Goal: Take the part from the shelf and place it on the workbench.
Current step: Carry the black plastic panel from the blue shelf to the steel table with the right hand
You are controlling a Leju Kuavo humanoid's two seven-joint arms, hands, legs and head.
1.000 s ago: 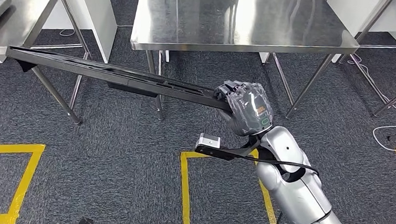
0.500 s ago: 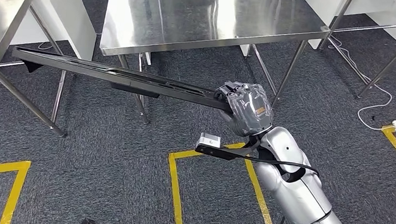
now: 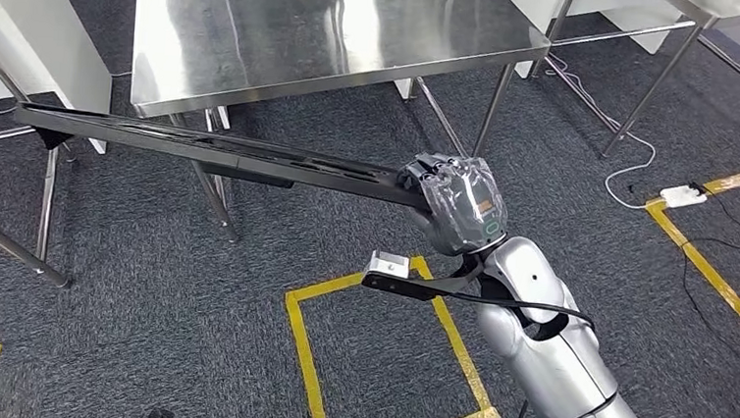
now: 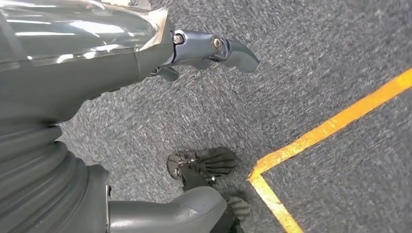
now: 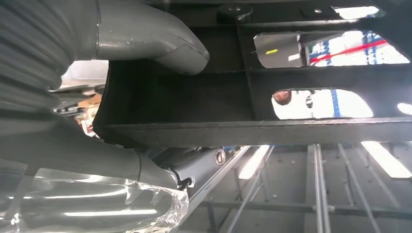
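Head view: right hand (image 3: pixel 457 207), ctr-right of frame, closed round one end of the part (image 3: pixel 213 147), a long black slotted bar running level from the hand to the upper-left edge, carried in the air above the carpet (image 3: pixel 190 334) and not touching the steel tabletop (image 3: pixel 329 29) at top ctr. Bar's mid-span crosses in front of the tabletop's near legs; far end hangs near a second table's leg (image 3: pixel 47 196) at left. Right wrist view: thumb (image 5: pixel 160 41) lies over the bar's flat face, fingers under its edge, i.e. a grip at the very end. Left wrist view: left hand (image 4: pixel 145 63) hangs over the carpet w/ yellow floor tape (image 4: pixel 330 131) lower right; fingers look loosely apart w/ nothing in them. Risks, judged: (1) end-grip on a long lever, so the bar may twist or sag in the hand; (2) free end could strike a table leg if the robot turns; (3) bar must clear the tabletop edge before set-down, else it catches; (4) cable and power strip (image 3: pixel 684 196) at right are a trip hazard for the feet.
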